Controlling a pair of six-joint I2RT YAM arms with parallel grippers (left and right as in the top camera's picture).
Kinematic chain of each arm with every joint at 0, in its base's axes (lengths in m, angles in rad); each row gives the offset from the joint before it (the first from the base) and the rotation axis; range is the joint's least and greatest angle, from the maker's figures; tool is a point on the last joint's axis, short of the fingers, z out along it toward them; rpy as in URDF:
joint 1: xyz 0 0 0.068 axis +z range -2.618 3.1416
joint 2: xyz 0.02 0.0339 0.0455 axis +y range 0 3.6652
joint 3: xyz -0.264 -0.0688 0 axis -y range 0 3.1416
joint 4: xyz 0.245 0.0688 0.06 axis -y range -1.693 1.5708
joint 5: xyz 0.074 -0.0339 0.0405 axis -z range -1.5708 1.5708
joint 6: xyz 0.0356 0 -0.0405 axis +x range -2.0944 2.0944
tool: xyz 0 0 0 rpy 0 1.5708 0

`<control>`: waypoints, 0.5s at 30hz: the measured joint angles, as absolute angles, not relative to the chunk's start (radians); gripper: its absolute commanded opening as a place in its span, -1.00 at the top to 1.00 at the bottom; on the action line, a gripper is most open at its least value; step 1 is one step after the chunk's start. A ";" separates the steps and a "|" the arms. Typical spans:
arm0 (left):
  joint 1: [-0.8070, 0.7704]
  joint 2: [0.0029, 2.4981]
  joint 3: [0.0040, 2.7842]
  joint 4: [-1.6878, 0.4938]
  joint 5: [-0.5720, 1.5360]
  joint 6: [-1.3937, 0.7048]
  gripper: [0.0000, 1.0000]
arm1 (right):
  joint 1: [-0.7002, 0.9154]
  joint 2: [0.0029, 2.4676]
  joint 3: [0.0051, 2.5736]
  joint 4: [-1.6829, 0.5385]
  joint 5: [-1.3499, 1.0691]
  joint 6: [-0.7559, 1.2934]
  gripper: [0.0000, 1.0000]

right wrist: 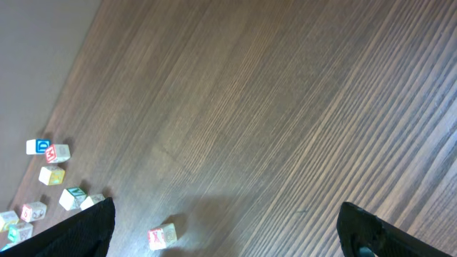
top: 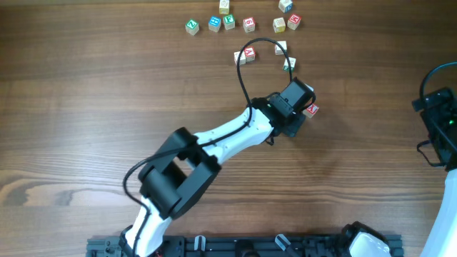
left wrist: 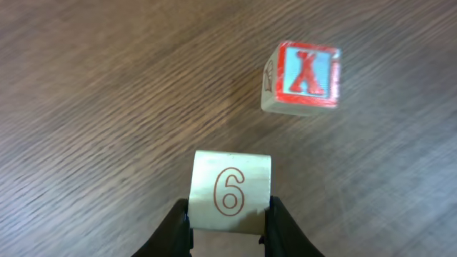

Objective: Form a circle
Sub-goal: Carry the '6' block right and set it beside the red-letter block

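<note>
My left gripper [left wrist: 228, 214] is shut on a pale wooden cube marked 6 [left wrist: 232, 189], held just above the table. A red-faced X cube [left wrist: 303, 77] lies a short way ahead and to the right of it, apart from it. From overhead the left gripper head [top: 293, 98] covers the held cube, and the X cube [top: 310, 110] sits at its right side. The circle is only a small cluster of cubes [top: 281, 48] just beyond the gripper, with no closed ring. My right gripper [right wrist: 225, 214] hangs open and empty at the table's right edge.
A row of several letter cubes with green, blue and red faces [top: 228, 21] lies along the far edge. The left arm's black cable [top: 246, 61] loops over the cluster. The right arm [top: 439, 118] stays at the right edge.
</note>
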State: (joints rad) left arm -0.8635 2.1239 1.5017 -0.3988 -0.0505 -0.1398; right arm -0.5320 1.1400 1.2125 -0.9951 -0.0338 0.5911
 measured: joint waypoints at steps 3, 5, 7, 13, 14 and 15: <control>-0.864 2.159 1.500 -0.357 -0.051 -0.132 0.92 | -0.532 1.140 1.213 -0.995 -0.034 0.591 -0.99; -0.863 2.161 1.500 -0.347 -0.050 -0.132 0.92 | -0.532 1.140 1.213 -0.995 -0.034 0.591 -0.99; -0.863 2.162 1.500 -0.339 -0.050 -0.133 0.91 | -0.532 1.140 1.213 -0.995 -0.034 0.591 -1.00; -0.862 2.174 1.500 -0.293 -0.050 -0.146 0.85 | -0.532 1.140 1.213 -0.995 -0.034 0.591 -0.99; -0.862 2.175 1.500 -0.286 -0.050 -0.153 0.85 | -0.532 1.140 1.213 -0.995 -0.034 0.591 -0.99; -0.862 2.177 1.499 -0.279 -0.050 -0.163 0.84 | -0.532 1.140 1.213 -0.995 -0.034 0.591 -0.99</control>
State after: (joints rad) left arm -0.8616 2.1765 1.4994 -0.2794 -0.0502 -0.1631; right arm -0.5320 1.1400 1.2125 -0.9951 -0.0338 0.5911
